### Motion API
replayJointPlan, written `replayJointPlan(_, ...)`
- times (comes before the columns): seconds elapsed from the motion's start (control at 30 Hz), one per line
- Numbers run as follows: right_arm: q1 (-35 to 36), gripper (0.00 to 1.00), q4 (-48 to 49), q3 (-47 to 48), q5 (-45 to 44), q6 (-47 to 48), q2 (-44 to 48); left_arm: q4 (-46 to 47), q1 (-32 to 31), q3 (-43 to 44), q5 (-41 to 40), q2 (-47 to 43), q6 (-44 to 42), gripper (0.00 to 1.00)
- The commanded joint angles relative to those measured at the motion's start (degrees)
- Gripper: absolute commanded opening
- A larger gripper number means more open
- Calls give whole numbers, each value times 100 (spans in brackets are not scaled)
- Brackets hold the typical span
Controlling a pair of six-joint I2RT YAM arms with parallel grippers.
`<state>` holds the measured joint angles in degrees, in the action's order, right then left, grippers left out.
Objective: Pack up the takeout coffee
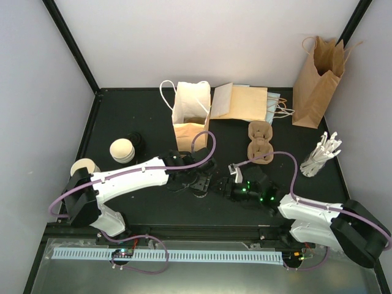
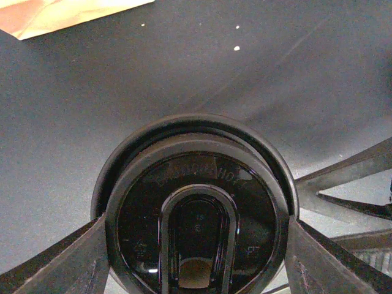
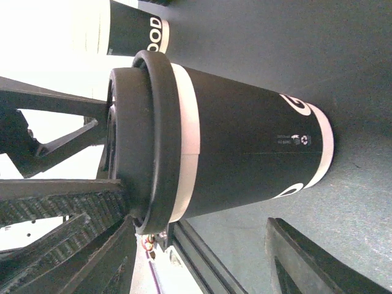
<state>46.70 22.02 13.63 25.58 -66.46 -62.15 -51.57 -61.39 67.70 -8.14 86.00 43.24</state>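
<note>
The takeout coffee cup (image 3: pixel 245 141) is black with white bands and a round black lid (image 2: pixel 197 214). It stands on the dark table between the two arms. In the top view it is mostly hidden under my left gripper (image 1: pixel 201 182). My left gripper (image 2: pixel 197 245) is seen from above the lid, with one finger (image 2: pixel 79 260) pressed on each side of the rim. My right gripper (image 3: pixel 199 226) is open beside the cup at its side, not touching it; it also shows in the top view (image 1: pixel 228 185). A second black cup (image 3: pixel 135 27) stands behind.
An open paper bag with white handles (image 1: pixel 191 116) stands just behind the grippers. Flat tan bags (image 1: pixel 242 101) and a tall kraft bag (image 1: pixel 315 79) are at the back. A cardboard cup carrier (image 1: pixel 260 142), a holder of white sticks (image 1: pixel 321 156) and more cups (image 1: pixel 122 150) are nearby.
</note>
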Motion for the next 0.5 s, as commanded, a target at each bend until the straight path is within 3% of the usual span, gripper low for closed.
replayJointPlan(0.0, 98, 60, 471, -89, -193, -153, 96, -232, -84, -271, 383, 229, 269, 59)
replayJointPlan(0.23, 252, 60, 950, -163, -274, -403, -212, -238, -110, -202, 429, 287, 260, 59)
replayJointPlan(0.47, 248, 61, 621, -126, -576, -516, -422, -249, -119, -184, 427, 338, 221, 59)
